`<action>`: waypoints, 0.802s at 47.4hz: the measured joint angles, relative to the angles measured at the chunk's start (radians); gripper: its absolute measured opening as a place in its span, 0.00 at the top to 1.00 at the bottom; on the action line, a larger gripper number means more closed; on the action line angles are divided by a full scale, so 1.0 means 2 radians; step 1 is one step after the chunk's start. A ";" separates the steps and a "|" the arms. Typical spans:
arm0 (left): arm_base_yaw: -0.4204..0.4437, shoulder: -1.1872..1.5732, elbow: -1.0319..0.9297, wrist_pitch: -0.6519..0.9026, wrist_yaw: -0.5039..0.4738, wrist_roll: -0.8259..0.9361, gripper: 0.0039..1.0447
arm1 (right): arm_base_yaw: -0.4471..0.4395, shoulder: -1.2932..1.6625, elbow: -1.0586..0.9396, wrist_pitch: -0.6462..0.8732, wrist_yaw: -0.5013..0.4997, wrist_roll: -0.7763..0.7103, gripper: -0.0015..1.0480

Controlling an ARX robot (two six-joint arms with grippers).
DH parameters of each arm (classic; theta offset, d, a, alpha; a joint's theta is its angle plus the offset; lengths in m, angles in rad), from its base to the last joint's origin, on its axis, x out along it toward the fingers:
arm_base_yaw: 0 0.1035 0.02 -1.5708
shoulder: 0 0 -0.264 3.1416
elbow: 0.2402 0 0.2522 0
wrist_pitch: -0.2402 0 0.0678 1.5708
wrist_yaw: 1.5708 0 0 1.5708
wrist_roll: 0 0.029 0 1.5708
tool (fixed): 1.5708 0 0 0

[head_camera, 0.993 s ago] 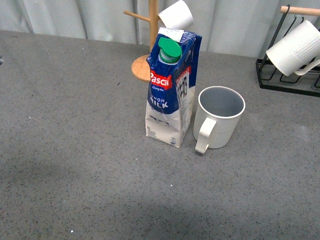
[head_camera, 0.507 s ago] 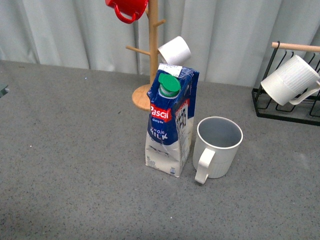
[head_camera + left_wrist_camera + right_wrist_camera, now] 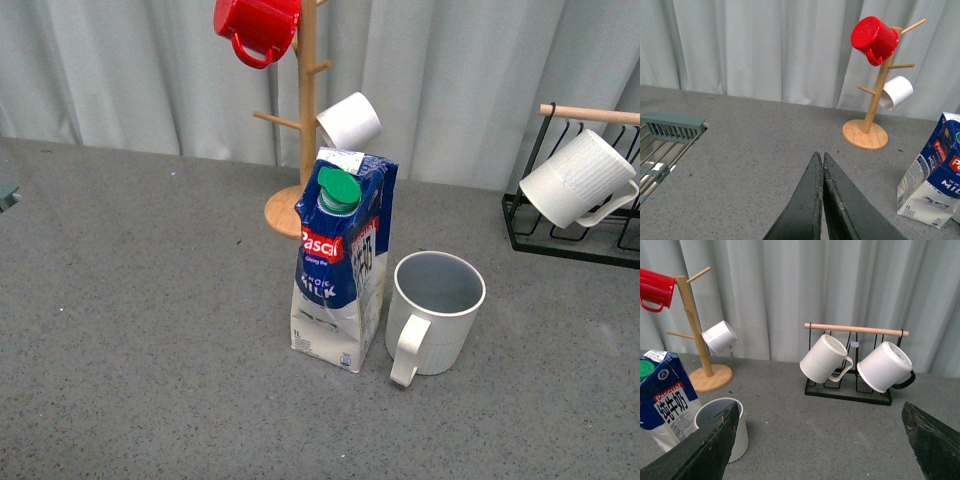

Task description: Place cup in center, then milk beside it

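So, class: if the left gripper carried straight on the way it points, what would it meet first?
Probably nothing close: the shut left gripper aims over bare table towards the curtain; depth is unclear.

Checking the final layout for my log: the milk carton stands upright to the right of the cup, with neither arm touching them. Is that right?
Not quite. In the front view the milk carton stands upright to the left of the cup, not the right. Neither arm is touching them.

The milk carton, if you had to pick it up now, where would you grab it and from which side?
Probably grip the milk carton across its flat side walls at mid-height, below the slanted top and green cap. Come from the robot's left, since the cup stands close on its right and would likely block a finger there.
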 joint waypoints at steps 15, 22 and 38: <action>0.000 -0.087 0.000 -0.082 0.000 0.000 0.96 | 0.000 0.000 0.000 0.000 0.000 0.000 0.09; 0.000 -0.118 0.000 -0.113 0.000 0.000 0.96 | 0.000 0.000 0.000 0.000 0.000 0.000 0.09; 0.000 -0.175 0.000 -0.171 0.000 0.000 0.96 | 0.000 0.000 0.000 0.000 0.000 0.000 0.09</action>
